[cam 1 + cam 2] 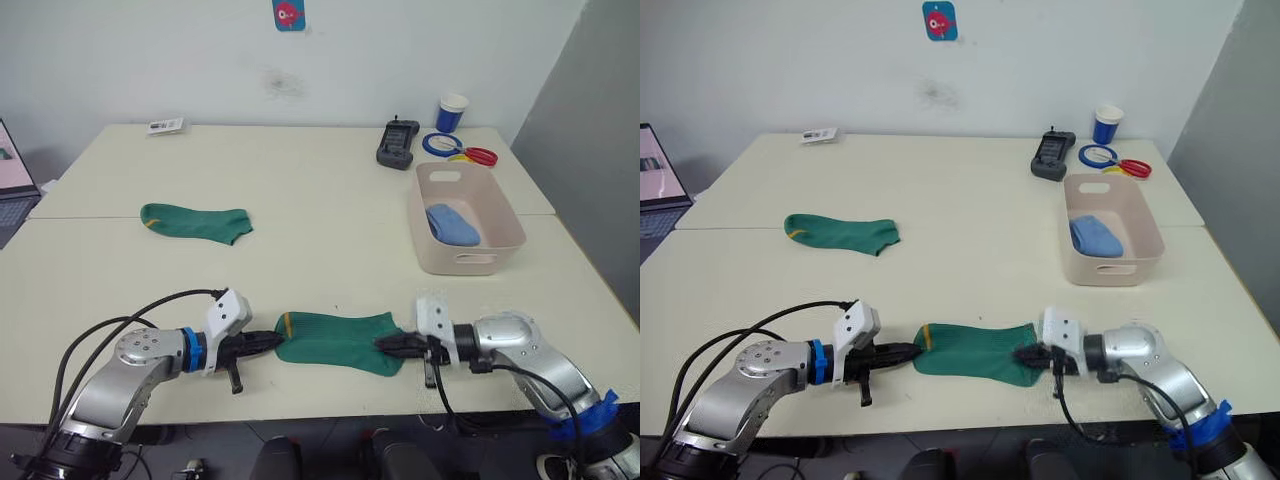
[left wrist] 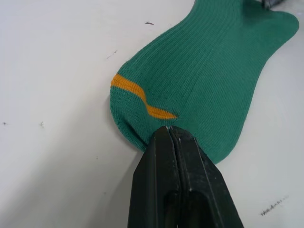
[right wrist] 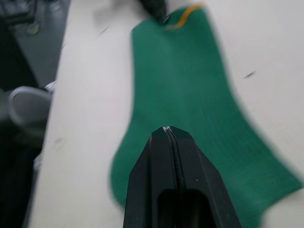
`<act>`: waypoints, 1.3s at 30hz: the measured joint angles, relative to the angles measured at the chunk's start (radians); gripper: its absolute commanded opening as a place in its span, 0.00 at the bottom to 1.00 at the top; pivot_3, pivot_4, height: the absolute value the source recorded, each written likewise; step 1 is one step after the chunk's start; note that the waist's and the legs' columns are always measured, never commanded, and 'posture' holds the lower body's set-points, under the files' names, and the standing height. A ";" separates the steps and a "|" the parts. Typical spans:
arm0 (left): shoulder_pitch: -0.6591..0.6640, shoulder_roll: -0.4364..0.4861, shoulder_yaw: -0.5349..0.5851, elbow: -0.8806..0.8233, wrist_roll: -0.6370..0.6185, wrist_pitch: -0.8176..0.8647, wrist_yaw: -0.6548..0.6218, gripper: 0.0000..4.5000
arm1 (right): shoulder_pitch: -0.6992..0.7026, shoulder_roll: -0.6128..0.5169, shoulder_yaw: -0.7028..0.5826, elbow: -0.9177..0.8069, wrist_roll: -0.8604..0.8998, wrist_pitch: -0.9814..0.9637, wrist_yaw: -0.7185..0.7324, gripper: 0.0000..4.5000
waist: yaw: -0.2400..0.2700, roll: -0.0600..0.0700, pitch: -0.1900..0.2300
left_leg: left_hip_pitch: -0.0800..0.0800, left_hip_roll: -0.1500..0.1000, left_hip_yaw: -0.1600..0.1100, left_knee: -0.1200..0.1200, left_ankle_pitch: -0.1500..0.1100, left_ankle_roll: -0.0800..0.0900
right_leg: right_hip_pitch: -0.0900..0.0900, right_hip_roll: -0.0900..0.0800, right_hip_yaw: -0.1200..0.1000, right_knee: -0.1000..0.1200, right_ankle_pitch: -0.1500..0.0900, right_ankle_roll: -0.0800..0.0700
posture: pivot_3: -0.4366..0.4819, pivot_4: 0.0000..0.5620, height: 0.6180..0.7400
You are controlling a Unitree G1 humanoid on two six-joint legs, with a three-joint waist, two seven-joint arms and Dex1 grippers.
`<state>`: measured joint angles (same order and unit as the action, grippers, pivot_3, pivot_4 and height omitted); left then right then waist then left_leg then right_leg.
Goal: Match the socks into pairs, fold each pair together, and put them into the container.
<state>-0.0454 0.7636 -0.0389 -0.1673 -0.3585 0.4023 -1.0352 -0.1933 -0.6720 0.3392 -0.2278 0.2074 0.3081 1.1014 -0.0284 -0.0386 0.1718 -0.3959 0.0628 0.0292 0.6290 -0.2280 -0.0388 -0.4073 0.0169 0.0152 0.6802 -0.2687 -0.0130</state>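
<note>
A dark green sock (image 1: pixel 335 340) with a yellow mark lies flat near the table's front edge, stretched between my two grippers. My left gripper (image 1: pixel 272 342) is shut on the end with the yellow mark; in the left wrist view its closed tips (image 2: pixel 167 130) pinch the sock's (image 2: pixel 209 80) edge. My right gripper (image 1: pixel 385 343) is shut on the opposite end, its fingers (image 3: pixel 167 142) pressed together over the fabric (image 3: pixel 185 80). A second green sock (image 1: pixel 195 221) lies flat farther back on the left. The pale pink container (image 1: pixel 460 258) stands at the right with folded light blue socks (image 1: pixel 452 224) inside.
Behind the container are a black handset (image 1: pixel 397 143), a blue-and-white cup (image 1: pixel 452 112), a blue (image 1: pixel 440 144) tape ring and red-handled scissors. A small card (image 1: pixel 165 125) lies at the back left. A laptop (image 1: pixel 12 195) sits at the left edge.
</note>
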 measured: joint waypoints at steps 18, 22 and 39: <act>0.062 -0.056 0.144 -0.061 -0.156 0.146 0.075 0.04 | -0.034 0.017 -0.178 -0.070 0.221 0.245 -0.063 0.15 | -0.001 -0.001 0.000 | 0.000 0.001 -0.001 0.000 0.000 0.000 | 0.000 0.000 -0.001 0.001 0.000 0.000 | 0.48 0.27 1.00; 0.056 -0.098 0.295 -0.097 -0.240 0.201 0.182 0.27 | -0.137 0.086 -0.240 -0.103 0.249 0.300 -0.179 0.46 | -0.005 -0.001 0.000 | 0.000 0.001 -0.001 0.000 0.000 0.000 | 0.000 0.000 0.000 0.001 0.000 0.000 | 0.48 0.27 1.00; 0.183 -0.304 0.469 -0.092 -0.124 0.005 0.517 0.99 | -0.197 0.257 -0.153 -0.052 0.086 0.204 -0.404 1.00 | 0.004 -0.001 0.000 | -0.001 0.000 -0.001 0.000 0.000 0.000 | -0.001 -0.001 -0.001 0.001 0.000 0.000 | 0.48 0.27 1.00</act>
<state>0.1375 0.4594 0.4305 -0.2593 -0.4824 0.4068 -0.5187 -0.3905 -0.4147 0.1858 -0.2802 0.2934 0.5119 0.6975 -0.0242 -0.0396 0.1719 -0.3974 0.0625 0.0280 0.6291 -0.2280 -0.0388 -0.4081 0.0163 0.0137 0.6810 -0.2686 -0.0132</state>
